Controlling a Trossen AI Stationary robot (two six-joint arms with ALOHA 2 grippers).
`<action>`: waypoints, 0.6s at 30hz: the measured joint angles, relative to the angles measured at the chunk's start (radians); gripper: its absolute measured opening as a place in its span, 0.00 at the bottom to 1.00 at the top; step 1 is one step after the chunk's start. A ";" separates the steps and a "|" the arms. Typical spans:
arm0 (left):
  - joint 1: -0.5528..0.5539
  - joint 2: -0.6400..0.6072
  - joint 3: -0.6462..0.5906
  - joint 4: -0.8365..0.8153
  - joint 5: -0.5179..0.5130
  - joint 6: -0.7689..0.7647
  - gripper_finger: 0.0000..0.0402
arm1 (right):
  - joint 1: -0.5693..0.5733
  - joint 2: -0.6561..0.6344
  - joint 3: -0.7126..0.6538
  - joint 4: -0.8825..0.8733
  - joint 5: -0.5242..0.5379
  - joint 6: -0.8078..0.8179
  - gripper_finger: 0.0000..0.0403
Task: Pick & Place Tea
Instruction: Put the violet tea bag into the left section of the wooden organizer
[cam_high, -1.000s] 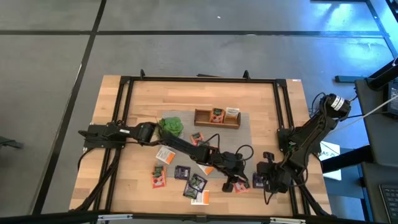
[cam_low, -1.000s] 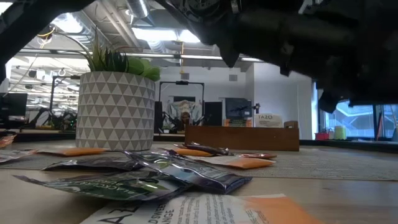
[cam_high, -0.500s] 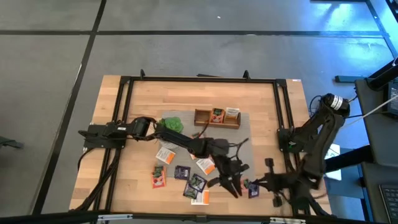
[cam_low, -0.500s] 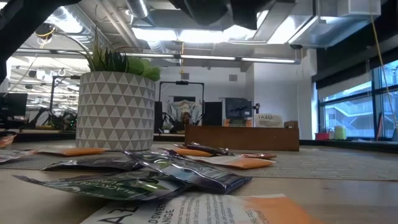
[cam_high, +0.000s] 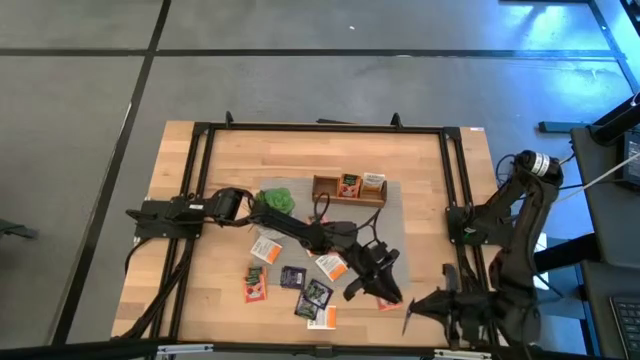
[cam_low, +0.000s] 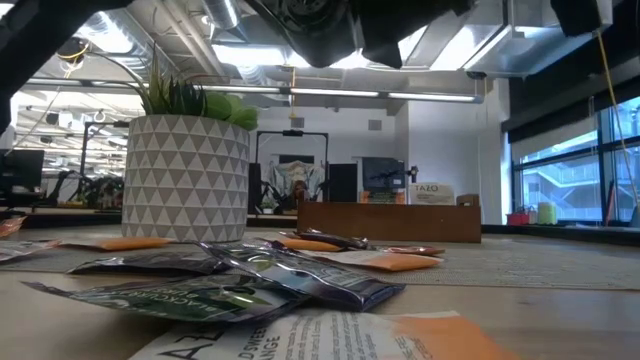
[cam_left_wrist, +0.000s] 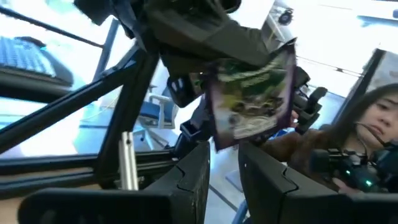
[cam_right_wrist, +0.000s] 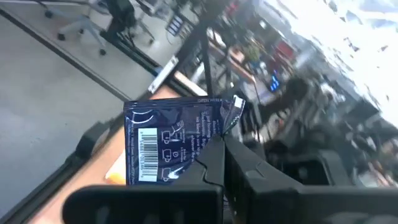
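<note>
I have both arms lifted off the tabletop, with a sachet in the right claw only. The left gripper (cam_left_wrist: 225, 163) sits over the front half of the tabletop, right of centre, its fingers part open and empty, facing a dark sachet with green print (cam_left_wrist: 252, 99). The packet hangs from the right gripper, glossy and slightly crumpled, so I judge it a thin foil held by its seam to keep it from folding.

The right gripper (cam_right_wrist: 222, 163) is out at the front right corner, fingers squeezed tight on this same sachet, its dark blue back (cam_right_wrist: 173, 148) with a white barcode showing; it is flat, square and creased near one corner.

The rest of the tea (cam_high: 292, 278) lies scattered on the front half of the tabletop: orange-red, dark, and white-with-orange squares, some overlapping. The wooden box (cam_high: 349, 188) sits toward the back, at mid-width, with two sachets standing in its compartments, which I take as the drop point. The potted plant (cam_high: 273, 202) in its patterned white pot stands just left of the box.

A person shows beyond the table in the left wrist view.
</note>
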 joint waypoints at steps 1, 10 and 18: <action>-0.003 0.000 0.000 0.003 0.011 0.002 0.20 | -0.015 0.000 0.000 0.034 -0.033 -0.048 0.01; -0.045 0.000 0.001 0.148 0.073 -0.060 0.20 | -0.113 -0.001 0.000 0.269 -0.329 -0.453 0.01; -0.056 0.000 0.001 0.297 0.078 -0.176 0.19 | -0.222 -0.001 0.000 0.380 -0.645 -0.737 0.01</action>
